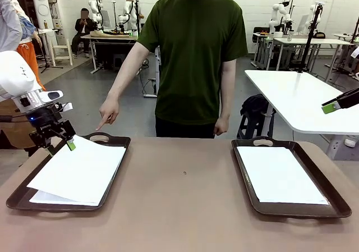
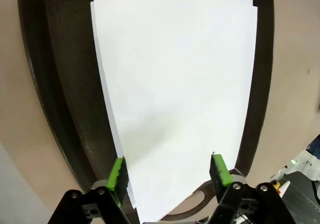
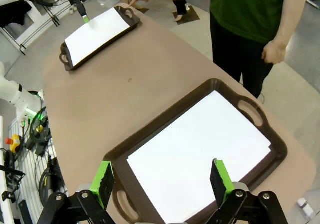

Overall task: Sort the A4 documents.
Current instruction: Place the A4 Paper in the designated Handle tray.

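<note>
Two white A4 documents [image 1: 78, 170] lie stacked and slightly askew in the left dark tray [image 1: 17, 198]. My left gripper [image 1: 60, 144] hangs over that tray's far left corner, open, its green pads either side of the top sheet's [image 2: 175, 84] near end in the left wrist view. The gripper [image 2: 170, 171] holds nothing. Another white document [image 1: 280, 173] lies flat in the right tray [image 1: 247, 173]. My right gripper [image 1: 332, 107] hovers high at the right edge; seen in the right wrist view, it [image 3: 162, 176] is open above that sheet [image 3: 200, 154].
A person stands at the far side, one hand [image 1: 106, 117] pointing a finger down at the left tray's far handle. Bare brown tabletop [image 1: 179, 196] lies between the trays. A white table [image 1: 303, 95] stands behind on the right.
</note>
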Robot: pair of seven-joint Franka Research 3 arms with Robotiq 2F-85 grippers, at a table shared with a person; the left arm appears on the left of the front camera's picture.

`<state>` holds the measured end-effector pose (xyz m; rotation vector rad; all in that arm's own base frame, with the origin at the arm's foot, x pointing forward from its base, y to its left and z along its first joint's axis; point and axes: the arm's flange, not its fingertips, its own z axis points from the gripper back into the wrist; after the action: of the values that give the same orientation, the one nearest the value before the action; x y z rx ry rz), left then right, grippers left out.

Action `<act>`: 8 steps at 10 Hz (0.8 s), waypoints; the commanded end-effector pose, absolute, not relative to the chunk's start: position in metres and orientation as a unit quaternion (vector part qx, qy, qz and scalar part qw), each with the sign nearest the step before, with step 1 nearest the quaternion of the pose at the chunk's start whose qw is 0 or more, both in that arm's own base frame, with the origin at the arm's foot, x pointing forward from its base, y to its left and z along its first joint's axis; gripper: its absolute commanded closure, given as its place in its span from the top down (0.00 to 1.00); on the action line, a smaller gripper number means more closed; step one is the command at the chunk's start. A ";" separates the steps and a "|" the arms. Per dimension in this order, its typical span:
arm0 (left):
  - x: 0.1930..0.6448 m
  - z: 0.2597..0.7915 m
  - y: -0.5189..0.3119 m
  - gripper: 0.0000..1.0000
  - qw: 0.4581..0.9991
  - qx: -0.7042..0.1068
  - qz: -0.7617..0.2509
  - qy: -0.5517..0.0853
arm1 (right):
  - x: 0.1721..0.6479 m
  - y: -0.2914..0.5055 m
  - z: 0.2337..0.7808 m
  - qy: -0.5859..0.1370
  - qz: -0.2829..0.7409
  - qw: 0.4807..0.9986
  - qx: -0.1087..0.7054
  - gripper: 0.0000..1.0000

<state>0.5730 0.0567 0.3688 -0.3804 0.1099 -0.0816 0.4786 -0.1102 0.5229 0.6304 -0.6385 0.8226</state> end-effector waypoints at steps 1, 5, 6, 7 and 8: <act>0.577 0.376 0.056 1.00 0.983 -0.169 -0.032 0.066 | 0.478 -0.109 0.522 -0.300 0.389 0.819 0.296 1.00; 0.573 0.379 0.055 1.00 0.979 -0.200 -0.019 0.034 | 0.478 -0.109 0.522 -0.300 0.389 0.819 0.296 1.00; 0.575 0.373 0.058 1.00 0.982 -0.179 -0.040 0.052 | 0.478 -0.109 0.522 -0.300 0.389 0.819 0.296 1.00; 0.575 0.373 0.058 1.00 0.982 -0.179 -0.040 0.052 | 0.478 -0.109 0.522 -0.300 0.389 0.819 0.296 1.00; 0.575 0.373 0.058 1.00 0.982 -0.179 -0.040 0.052 | 0.478 -0.109 0.522 -0.300 0.389 0.819 0.296 1.00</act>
<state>0.5753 0.0574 0.3732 -0.3716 0.0998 -0.0739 0.4786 -0.1102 0.5229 0.6304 -0.6385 0.8226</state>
